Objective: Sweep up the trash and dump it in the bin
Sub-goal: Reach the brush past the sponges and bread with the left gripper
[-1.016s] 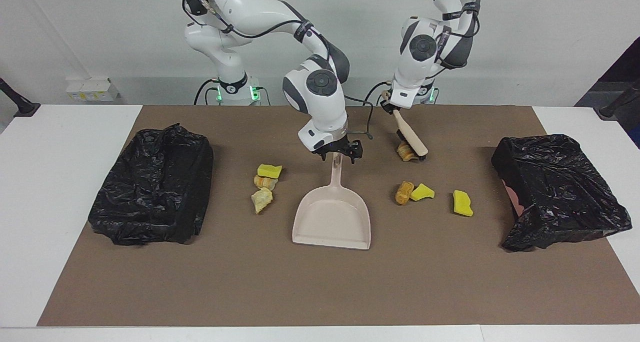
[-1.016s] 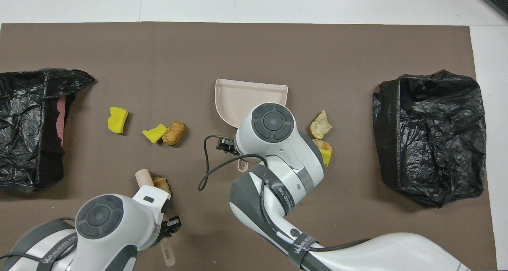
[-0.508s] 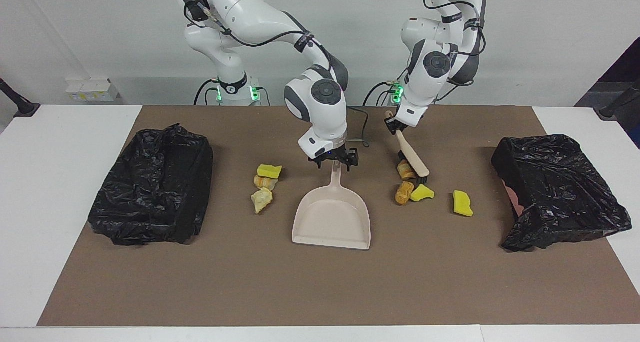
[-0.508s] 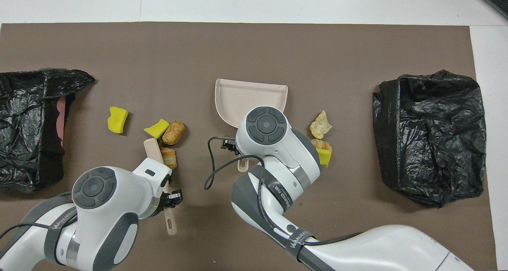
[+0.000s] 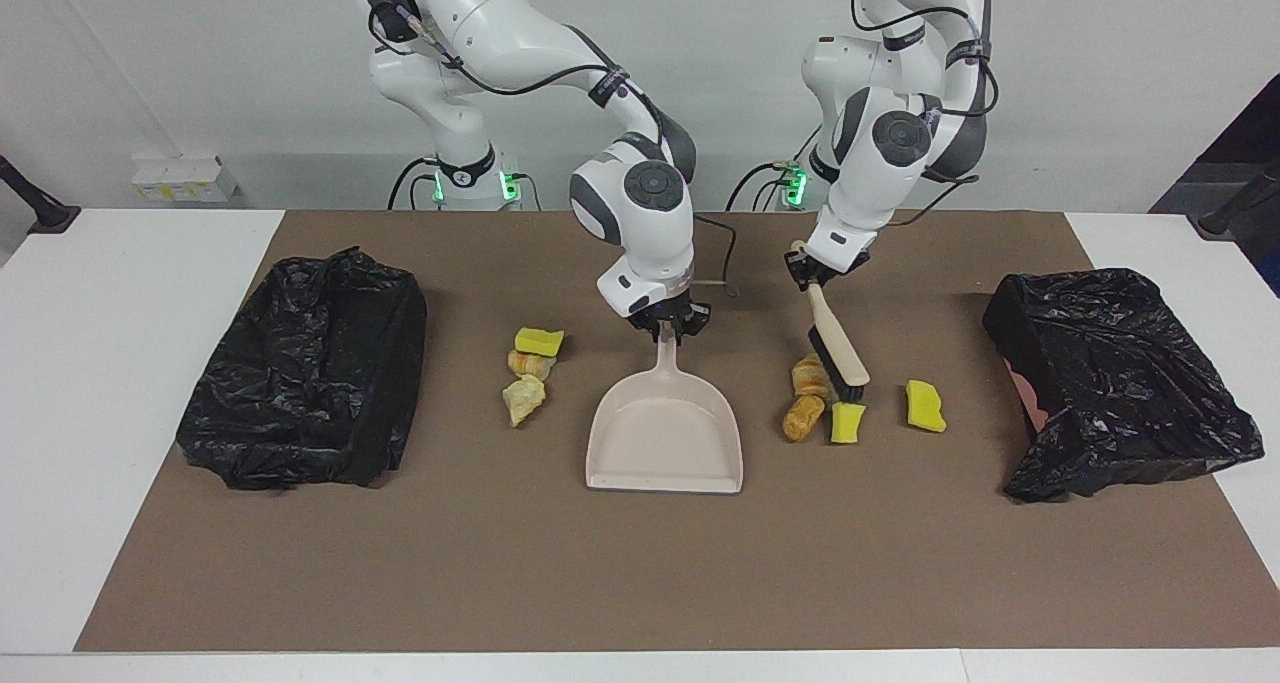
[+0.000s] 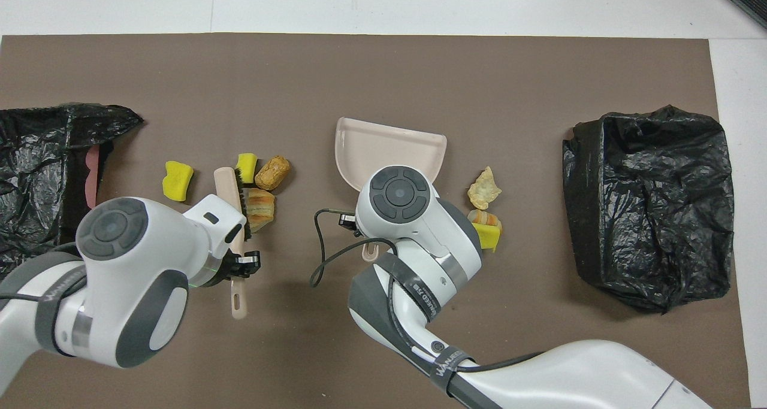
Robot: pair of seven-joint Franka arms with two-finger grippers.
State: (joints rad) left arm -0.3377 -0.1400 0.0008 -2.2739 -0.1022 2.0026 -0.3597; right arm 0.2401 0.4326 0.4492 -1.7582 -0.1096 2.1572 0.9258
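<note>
Trash (image 5: 812, 399) lay beside the brush (image 5: 838, 348), gripped by left pincer (image 5: 806, 273); right pincer (image 5: 668, 325) clamped dustpan (image 5: 665, 433); best swept low, steadily panward.

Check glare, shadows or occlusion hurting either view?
Facing view: even light, soft shadows under the dustpan and bin bags; mild sheen on the black plastic. Overhead view: the right arm covers the dustpan's handle and its gripper; the left arm hides part of the brush.

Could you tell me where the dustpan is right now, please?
The dustpan lies flat mid-table between the two trash clusters, mouth away from the robots; the right gripper is shut on its handle.
</note>
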